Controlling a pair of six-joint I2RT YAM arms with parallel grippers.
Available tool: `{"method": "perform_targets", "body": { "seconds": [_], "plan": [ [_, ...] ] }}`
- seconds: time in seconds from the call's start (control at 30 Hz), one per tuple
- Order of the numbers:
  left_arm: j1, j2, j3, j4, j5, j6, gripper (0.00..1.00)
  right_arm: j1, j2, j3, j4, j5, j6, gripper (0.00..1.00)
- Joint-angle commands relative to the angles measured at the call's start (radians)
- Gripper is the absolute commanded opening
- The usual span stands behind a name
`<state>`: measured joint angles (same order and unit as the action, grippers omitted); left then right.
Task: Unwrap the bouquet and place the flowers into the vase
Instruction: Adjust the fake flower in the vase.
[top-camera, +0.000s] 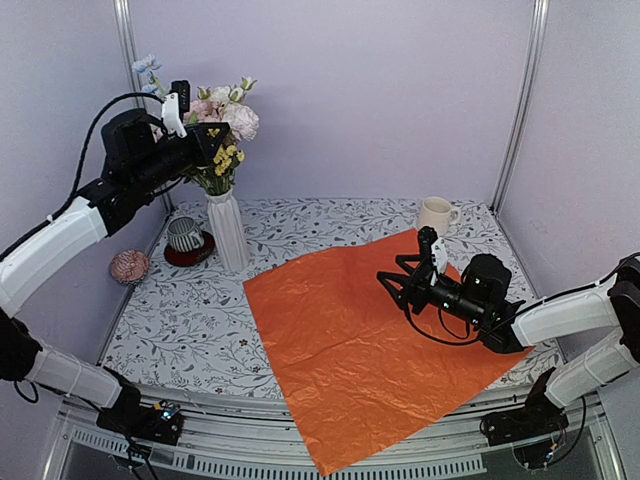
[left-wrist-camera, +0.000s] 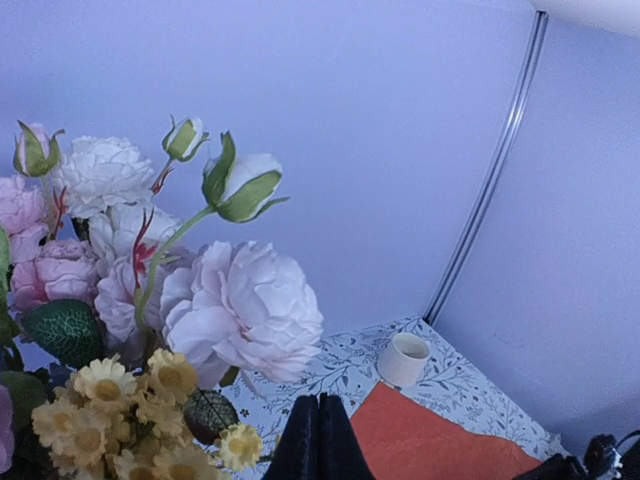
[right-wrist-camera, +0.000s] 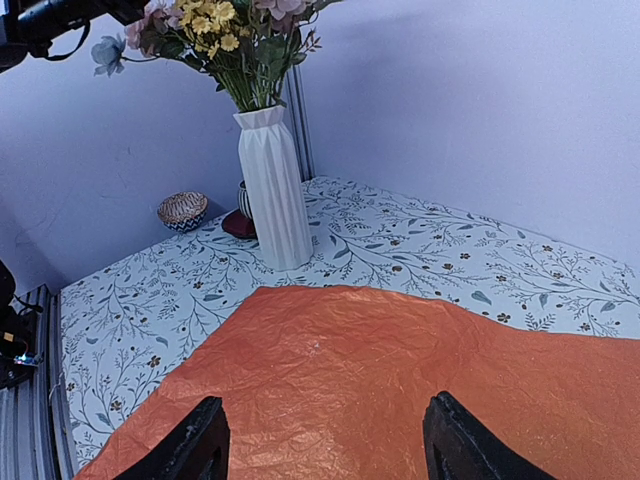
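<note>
My right gripper (top-camera: 392, 284) hovered at centre right over the spread orange paper (top-camera: 350, 370), its jaws apart and empty. Farther back, in the upper left, the flowers (top-camera: 222, 120) stood in the white vase (top-camera: 228, 232). My left gripper (left-wrist-camera: 320, 420) sat pressed together beside the blooms, with nothing between its fingers.

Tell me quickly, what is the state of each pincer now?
Left pincer: closed, nothing seen in it.
Right pincer: open, empty, above the orange paper.
</note>
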<state>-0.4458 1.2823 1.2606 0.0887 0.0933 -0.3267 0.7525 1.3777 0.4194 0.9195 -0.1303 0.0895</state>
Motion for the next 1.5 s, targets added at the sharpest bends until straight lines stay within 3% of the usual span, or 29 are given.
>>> {"method": "perform_targets", "body": {
  "seconds": [0.0,0.17,0.37,0.7,0.87,1.03,1.2,1.37,1.47],
  "plan": [
    [0.048,0.082,0.056,-0.099,0.010,0.015,0.00,-0.001,0.005,0.022,-0.009,-0.005,0.000,0.69],
    [0.145,0.138,0.018,-0.063,0.040,-0.010,0.00,-0.001,0.005,0.024,-0.011,-0.007,0.000,0.69],
    [0.185,0.180,-0.014,-0.043,0.066,-0.016,0.00,-0.002,0.013,0.029,-0.013,-0.009,0.001,0.69],
    [0.170,0.072,-0.052,0.009,0.176,-0.018,0.00,-0.002,0.021,0.035,-0.017,-0.015,-0.002,0.69],
    [0.117,-0.037,-0.112,0.017,0.206,0.036,0.06,-0.002,0.015,0.029,-0.016,-0.010,-0.007,0.69],
    [0.081,-0.197,-0.250,0.016,0.182,0.060,0.09,-0.002,0.001,0.021,-0.013,0.001,-0.011,0.69],
    [0.063,-0.339,-0.480,0.055,0.131,0.046,0.12,-0.002,-0.035,-0.012,0.017,0.054,-0.011,0.70],
    [0.062,-0.422,-0.709,0.147,0.094,0.011,0.22,-0.002,-0.078,-0.062,0.054,0.169,-0.011,0.71],
    [0.062,-0.455,-0.763,0.145,0.023,-0.002,0.37,-0.002,-0.122,-0.096,0.073,0.242,-0.003,0.71]
  ]
}}
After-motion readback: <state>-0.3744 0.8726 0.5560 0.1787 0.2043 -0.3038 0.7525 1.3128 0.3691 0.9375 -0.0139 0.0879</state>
